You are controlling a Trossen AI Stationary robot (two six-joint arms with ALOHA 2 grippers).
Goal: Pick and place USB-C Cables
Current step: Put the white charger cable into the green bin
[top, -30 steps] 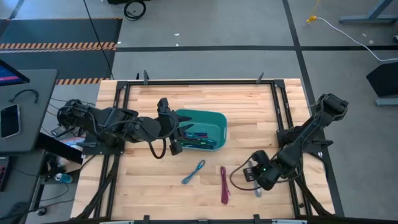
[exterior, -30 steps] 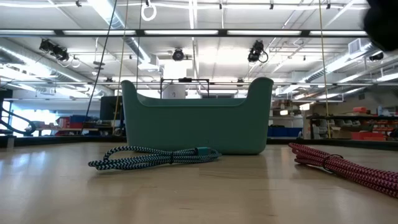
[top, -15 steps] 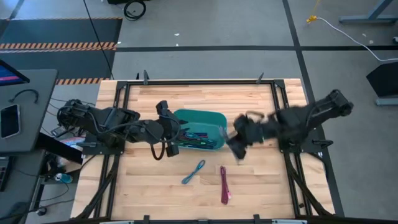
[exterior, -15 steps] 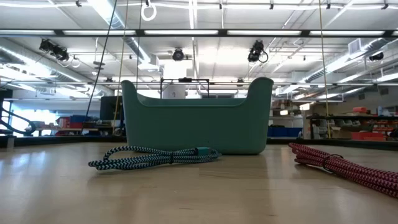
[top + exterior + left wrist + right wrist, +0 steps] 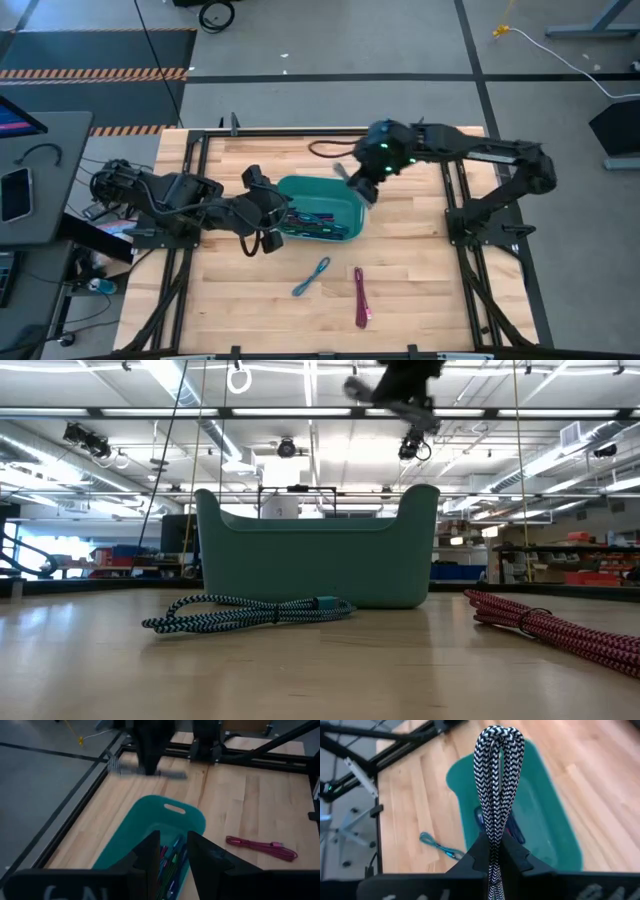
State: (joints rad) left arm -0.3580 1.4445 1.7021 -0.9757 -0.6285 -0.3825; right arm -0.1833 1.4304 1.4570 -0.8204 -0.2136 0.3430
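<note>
A teal bin (image 5: 322, 208) in mid-table holds several coloured USB-C cables (image 5: 172, 851). My right gripper (image 5: 353, 183) hangs above the bin's far right end, shut on a black-and-white braided cable bundle (image 5: 498, 780); the low view shows the gripper (image 5: 400, 390) high over the bin (image 5: 318, 555). My left gripper (image 5: 174, 840) hovers open over the bin's left end (image 5: 283, 218), with nothing between its fingers. A cyan cable (image 5: 311, 276) and a magenta cable (image 5: 361, 296) lie flat on the table in front of the bin. My right gripper pinches the folded bundle between its two fingers (image 5: 480, 852), several strands together. The looped end (image 5: 499, 735) sticks out well past the fingertips, and the other end sticks out on the other side of the fingers. The fingers slant downward, and the bundle is lifted clear above the bin.
Black frame rails (image 5: 452, 190) run along the table's left, right and far sides. A black cord loop (image 5: 322, 150) hangs from my right gripper. Bare wood (image 5: 420, 280) lies near the front right. Desks and floor surround the table.
My right gripper has risen from the table's near right corner and swung toward the far edge and left, to above the bin's far right end. It rolled on the way and kept the black-and-white cable, which is lifted clear. The cables on the table have not moved.
</note>
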